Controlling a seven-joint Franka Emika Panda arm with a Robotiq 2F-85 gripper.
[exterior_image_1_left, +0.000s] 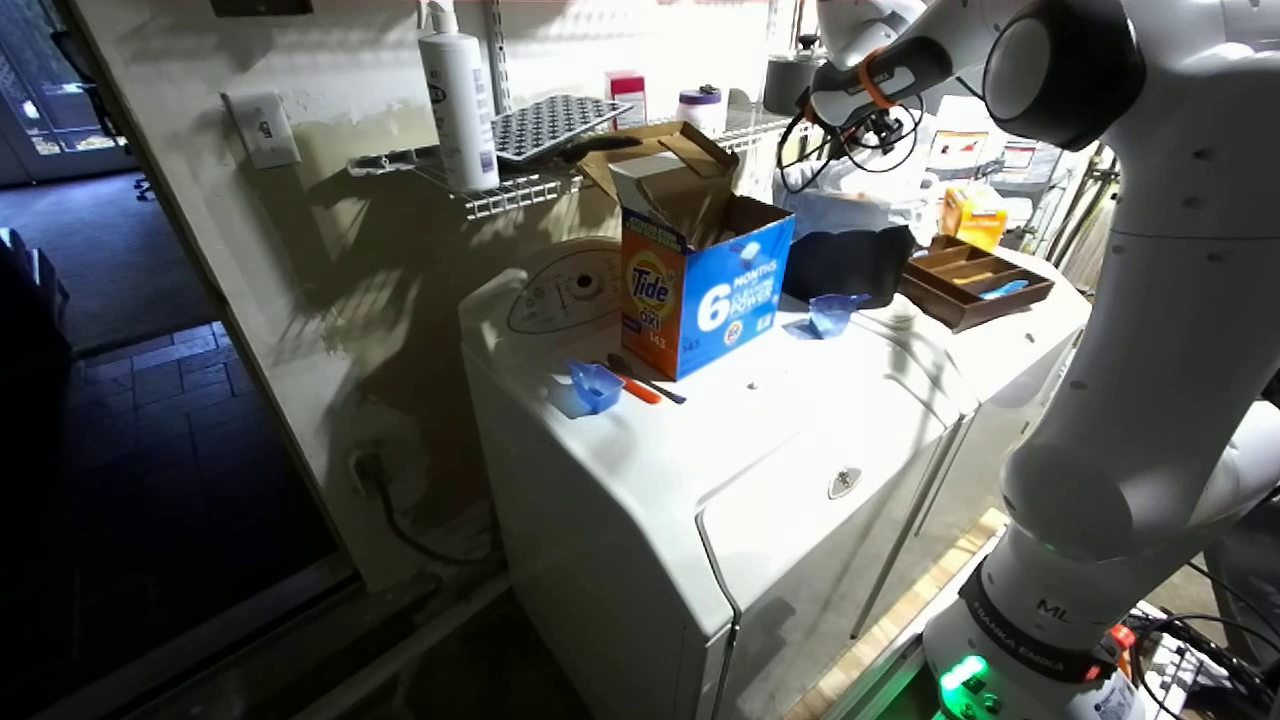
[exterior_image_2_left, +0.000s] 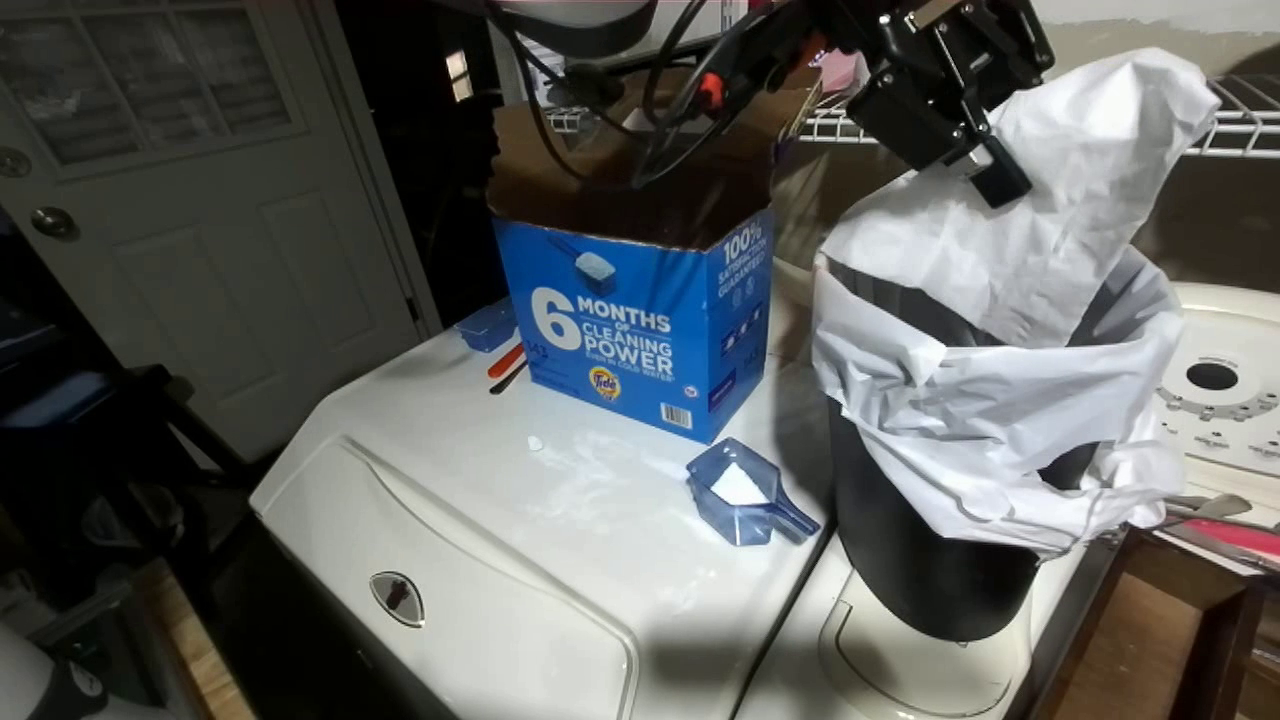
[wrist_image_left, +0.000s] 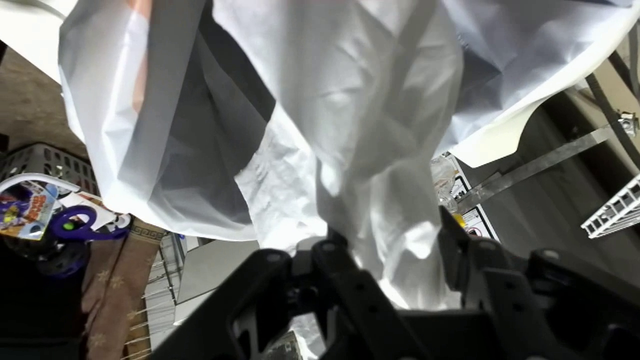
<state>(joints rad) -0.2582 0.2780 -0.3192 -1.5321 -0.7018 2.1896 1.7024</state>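
Caught the claw (wrist_image_left: 392, 235) spread around an upright flap (exterior_image_2_left: 1080, 180) of white bag (exterior_image_2_left: 980, 410), seemingly not pinching it, with the rest already draped over the black bin (exterior_image_2_left: 925, 570) right below it, so looked pretty much lined bar that unfolded bit.

Tide box (exterior_image_1_left: 705, 290) — open, on white machine (exterior_image_1_left: 720, 425) | black bin (exterior_image_1_left: 850, 268) — pale liner (exterior_image_1_left: 840, 207) over rim

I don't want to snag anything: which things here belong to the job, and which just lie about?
Seemingly the job: white bag, black bin it lines, open hand.
Likely just lying about: Tide box, blue scoop with white powder, wooden tray, white bottle.
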